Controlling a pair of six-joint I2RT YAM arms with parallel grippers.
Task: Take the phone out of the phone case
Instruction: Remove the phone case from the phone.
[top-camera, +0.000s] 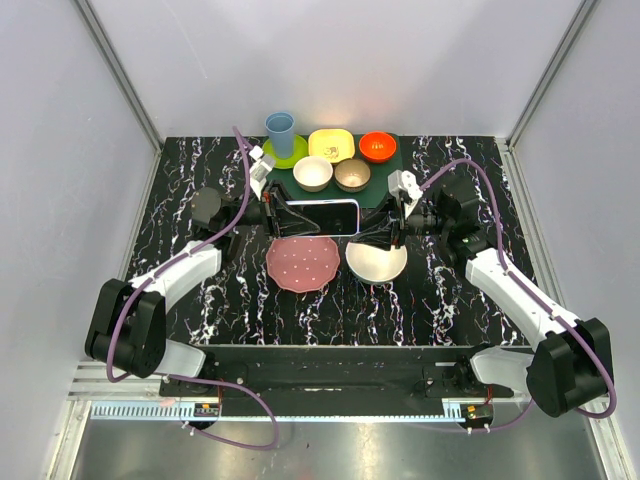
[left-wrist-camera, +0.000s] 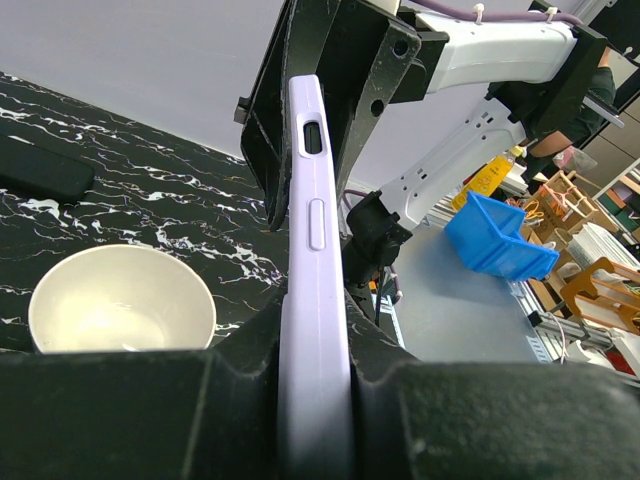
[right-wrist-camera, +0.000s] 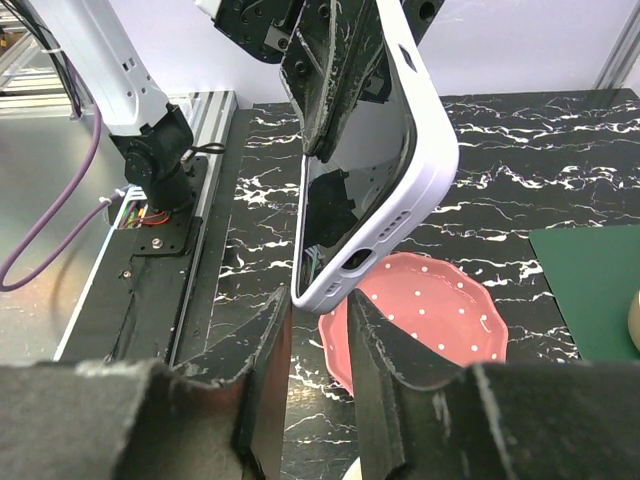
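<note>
— How is the phone (right-wrist-camera: 348, 195) turned?
— It is held up in the air. Its long side is stretched from the left claw (left-wrist-camera: 315, 350) across to the right claw (right-wrist-camera: 318, 310). The dark screen is faced up and a bit toward the near side. The end with the charge hole and the small round holes is pointed at the right claw.
— Is it in the case (left-wrist-camera: 315, 270)?
— Yes. The pale purple case is wrapped round it. One long edge with a button is seen from the left claw.
— What is done by the left claw?
— One end of the case is pinched tight between its two fingers (left-wrist-camera: 150, 420).
— And the right claw?
— Its fingers (right-wrist-camera: 250, 400) are parted a little, and nothing is pinched between them. The low corner of the phone is seen just at their tips. Whether it is touched cannot be told.
— Can any words be read?
— A small picture is seen on the yellow dish (top-camera: 320, 140), far beyond the claws, but it is too small to be read.
— What is found under the claws?
— A pink plate (right-wrist-camera: 430, 310) is laid below the phone, just past the right claw's tips. A white bowl (left-wrist-camera: 120, 300) is set beside it, below the right claw.
</note>
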